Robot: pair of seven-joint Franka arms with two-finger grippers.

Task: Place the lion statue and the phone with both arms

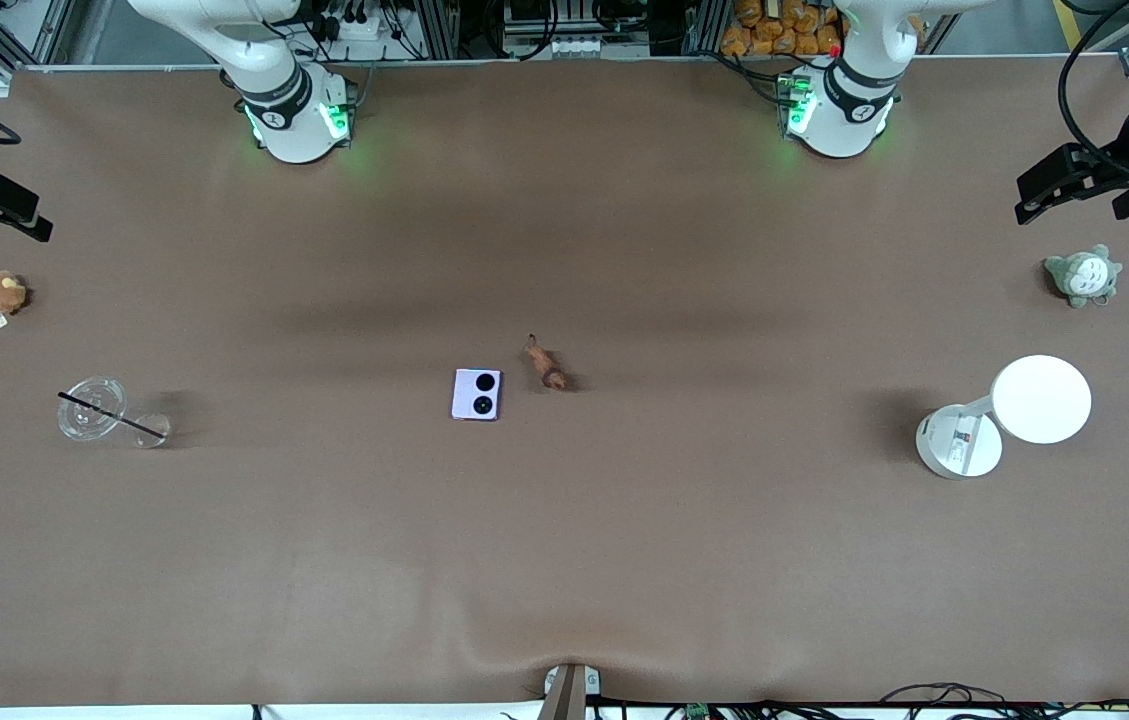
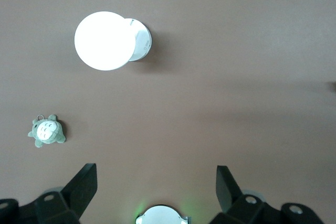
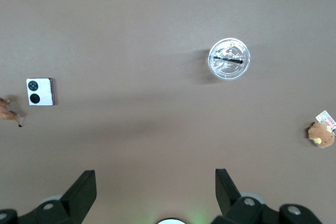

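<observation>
Both sets of jaws are being held spread wide with nothing between them: the left gripper (image 2: 156, 190) is being carried high over the left arm's end of the table, the right gripper (image 3: 156, 190) high over the right arm's end. The small, nearly square lavender phone (image 1: 477, 394) with two black camera circles is lying flat at mid-table, and the tiny brown lion statue (image 1: 545, 364) is lying on its side just beside it, toward the left arm's end and slightly farther from the front camera. Neither is being touched. Judging by the layout, each arm is best brought down squarely over its nearer object, fingers straddling the narrow width. Only the front view is showing both arms' bases; the right wrist view is catching phone and lion, while the left wrist view is showing neither.
</observation>
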